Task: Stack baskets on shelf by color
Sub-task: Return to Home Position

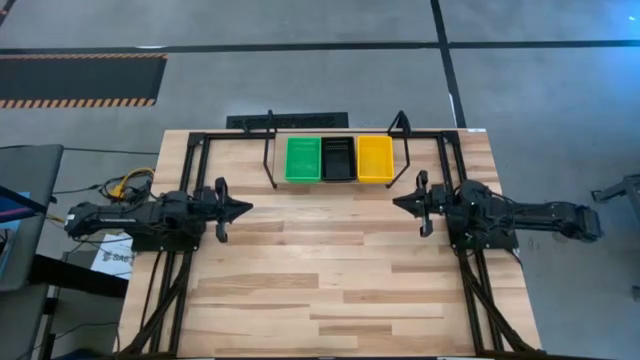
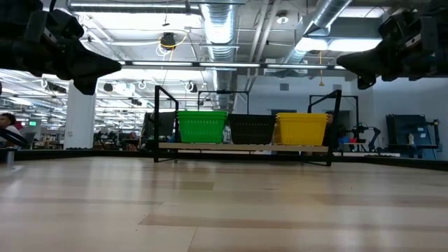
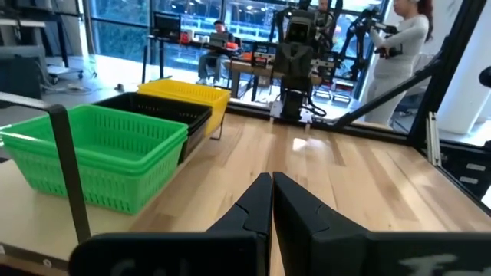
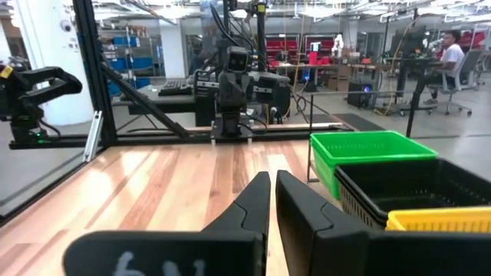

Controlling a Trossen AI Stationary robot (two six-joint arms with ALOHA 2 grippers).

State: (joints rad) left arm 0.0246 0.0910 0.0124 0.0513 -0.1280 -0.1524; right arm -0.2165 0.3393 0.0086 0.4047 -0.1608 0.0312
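Observation:
The shelf (image 1: 335, 150) stands at the table's far edge, a black rod rack on a wood base. On it, side by side, sit stacked green baskets (image 1: 303, 159), black baskets (image 1: 337, 159) and yellow baskets (image 1: 375, 158); the low view shows them as green (image 2: 203, 127), black (image 2: 252, 129) and yellow (image 2: 302, 129). My left gripper (image 1: 246, 208) hovers shut above the table's left side, pointing right. My right gripper (image 1: 397, 203) hovers slightly open above the right side, pointing left. Both are raised off the wood and away from the shelf.
Black frame rails (image 1: 190, 160) edge the table on both sides. The wood table (image 1: 320, 270) spreads between the two arms and toward the near edge. People sit and stand in the room beyond, among them a person (image 3: 403, 46) behind the far right.

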